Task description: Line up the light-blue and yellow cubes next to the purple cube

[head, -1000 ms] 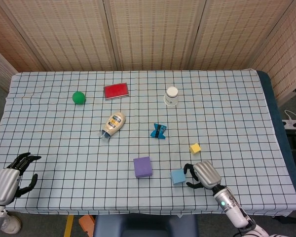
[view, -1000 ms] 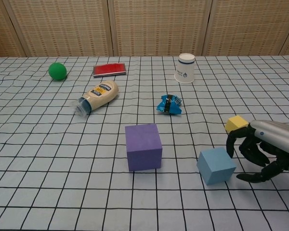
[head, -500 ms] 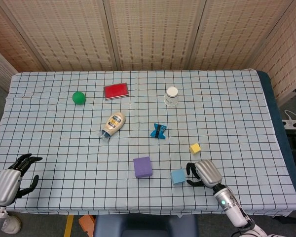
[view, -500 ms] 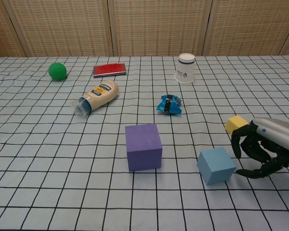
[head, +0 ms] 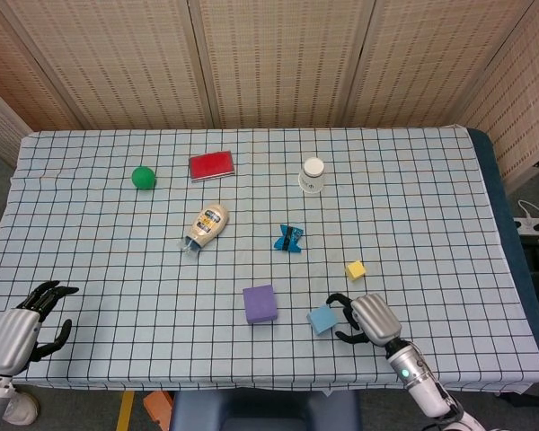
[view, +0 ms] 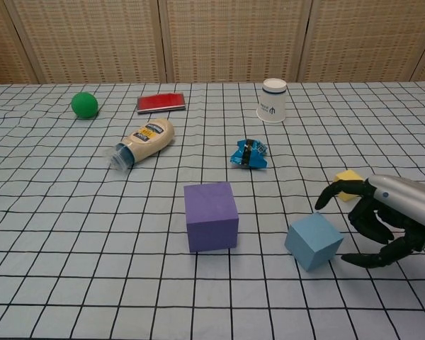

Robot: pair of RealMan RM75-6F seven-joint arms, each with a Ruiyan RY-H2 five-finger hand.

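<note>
The purple cube [head: 260,303] [view: 211,215] sits near the table's front edge. To its right lies the light-blue cube [head: 321,319] [view: 313,241], turned at an angle, with a gap between the two. My right hand [head: 364,317] [view: 382,216] is against the light-blue cube's right side, fingers spread, one reaching over its top corner; it holds nothing. The yellow cube [head: 355,269] [view: 348,176] lies just behind that hand, partly hidden in the chest view. My left hand [head: 22,328] rests at the front left corner, fingers apart and empty, seen only in the head view.
Further back are a blue wrapper [head: 288,238] [view: 249,154], a mayonnaise bottle on its side [head: 207,226] [view: 143,142], a white cup [head: 313,174] [view: 273,100], a red box [head: 211,165] [view: 160,103] and a green ball [head: 143,177] [view: 84,105].
My right hand has pushed left against the light-blue cube, which has turned and slid slightly toward the purple cube. The left hand has barely moved.
</note>
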